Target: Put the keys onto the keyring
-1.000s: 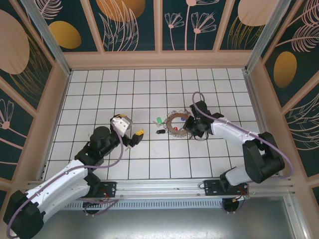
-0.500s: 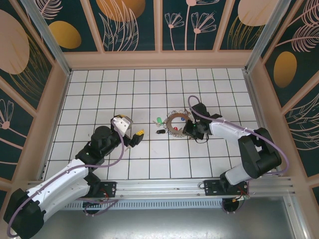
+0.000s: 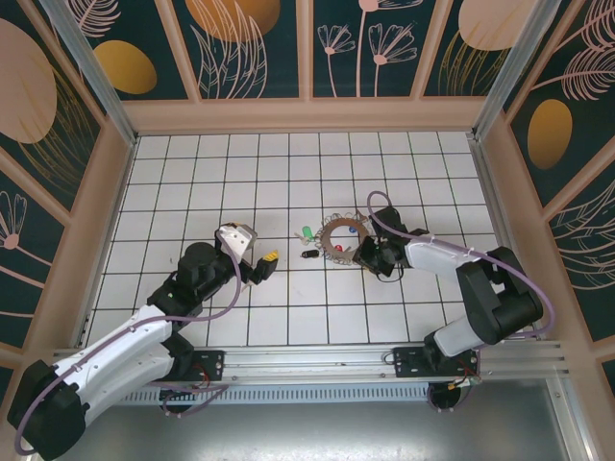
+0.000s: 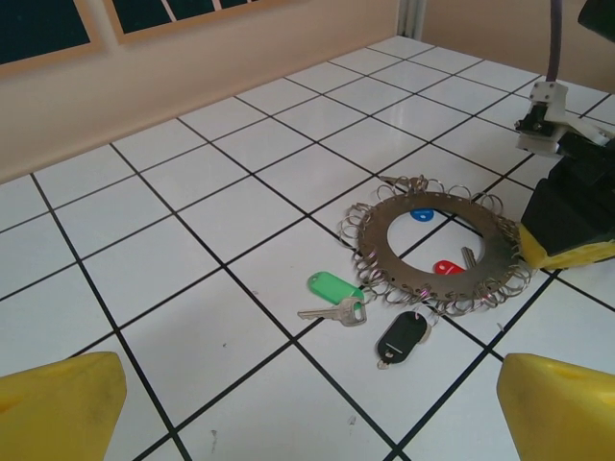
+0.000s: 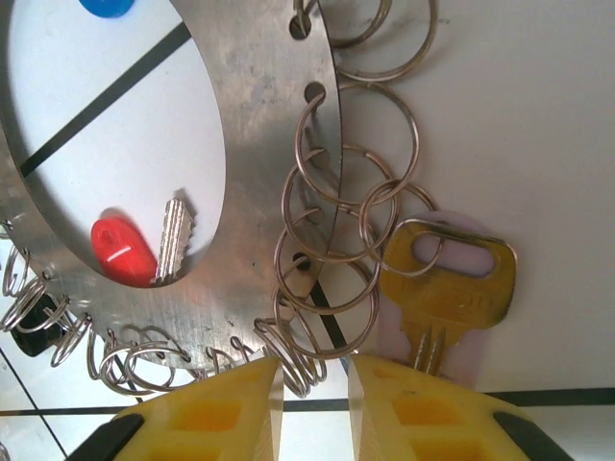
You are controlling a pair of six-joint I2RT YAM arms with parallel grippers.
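A white tiled table [image 3: 192, 192] with black joints is enclosed by beige walls [image 3: 307, 115] set with dark floral panels [image 3: 384, 48]. The keyring [image 3: 327, 230], a flat metal disc with a wide hole, fringed with split rings [image 5: 332, 206], is laid near the table's middle. A red key [image 5: 122, 252] and a blue key [image 4: 421, 214] are seen inside its hole. A green key [image 4: 332, 286] and a black key [image 4: 402, 336] lie just outside, toward the left edge. A brass key [image 5: 447, 288] is threaded on one split ring. The left gripper [image 3: 261, 264] is spread wide. The right gripper [image 5: 312, 403] is drawn nearly together at the fringe; whether a ring is clamped cannot be told.

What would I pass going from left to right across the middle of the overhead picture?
left gripper → green key → keyring → right gripper. The black key lies almost directly below the green one in the picture, so its place in the order is unclear.
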